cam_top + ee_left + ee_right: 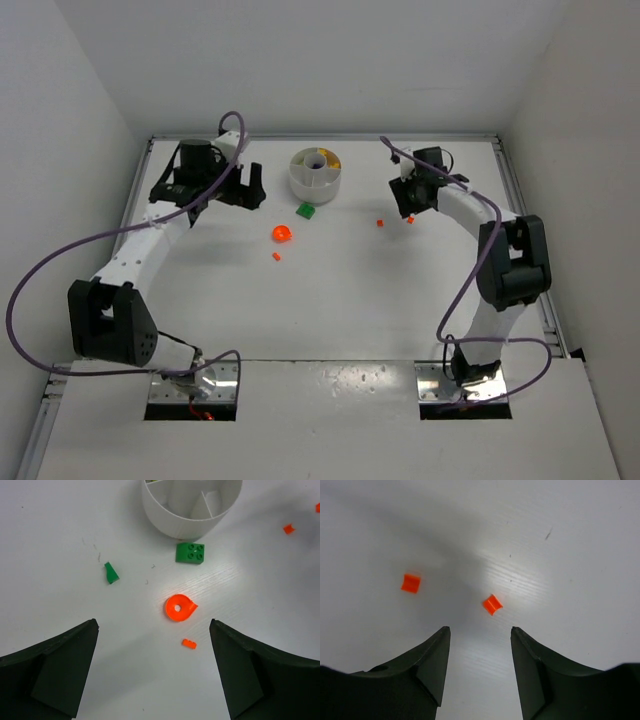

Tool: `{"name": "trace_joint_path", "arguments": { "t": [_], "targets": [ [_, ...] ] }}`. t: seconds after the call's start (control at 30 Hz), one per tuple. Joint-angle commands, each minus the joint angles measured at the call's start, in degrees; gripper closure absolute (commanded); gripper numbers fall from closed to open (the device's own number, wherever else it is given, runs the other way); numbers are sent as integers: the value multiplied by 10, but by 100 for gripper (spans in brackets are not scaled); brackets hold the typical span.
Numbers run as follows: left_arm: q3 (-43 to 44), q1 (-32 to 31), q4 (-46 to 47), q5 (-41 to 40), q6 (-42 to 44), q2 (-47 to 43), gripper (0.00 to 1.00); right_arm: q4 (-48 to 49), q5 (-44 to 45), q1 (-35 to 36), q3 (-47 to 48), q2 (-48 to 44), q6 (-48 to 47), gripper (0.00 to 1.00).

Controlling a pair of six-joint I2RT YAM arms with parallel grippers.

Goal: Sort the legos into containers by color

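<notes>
The round white divided dish [316,176] stands at the back middle, with yellow bits in one wedge; its wall shows in the left wrist view [186,524]. A green brick [306,210] [190,553] lies just in front of it. An orange-red round piece [281,233] [179,608] and a tiny orange-red bit [277,257] [189,643] lie nearer. A green wedge [111,573] lies to the left. My left gripper [245,195] [154,627] is open and empty above these. Two small orange-red bits [410,583] [492,604] lie ahead of my open, empty right gripper [408,206] [480,630].
The white table [330,300] is walled at the back and both sides. Purple cables loop from both arms. The two small orange-red bits also show in the top view [380,222] [410,219], right of the dish.
</notes>
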Motion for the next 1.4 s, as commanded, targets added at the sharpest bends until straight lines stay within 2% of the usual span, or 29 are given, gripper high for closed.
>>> {"name": "trace_joint_path", "arguments": {
  "t": [0.0, 0.13, 0.2, 0.57, 1.03, 1.13, 1.27, 1.37],
  "targets": [
    [1, 22, 6, 105, 24, -39, 0, -50, -70, -23, 43, 31, -117, 48],
    [1, 45, -6, 171, 24, -28, 0, -114, -129, -45, 107, 95, -171, 54],
    [1, 45, -6, 177, 24, -28, 0, -130, -135, -59, 132, 126, -191, 55],
    [12, 50, -6, 189, 24, -6, 0, -198, -187, -76, 225, 215, -247, 49],
    [18, 50, -6, 189, 24, 5, 0, -210, -167, -82, 212, 234, -276, 60],
    [18, 50, -6, 189, 24, 10, 0, -210, -162, -82, 207, 234, -281, 65],
    [18, 50, -6, 189, 24, 10, 0, -216, -161, -82, 207, 240, -281, 81],
    [18, 50, -6, 189, 24, 4, 0, -227, -184, -76, 207, 221, -275, 87]
  ]
}}
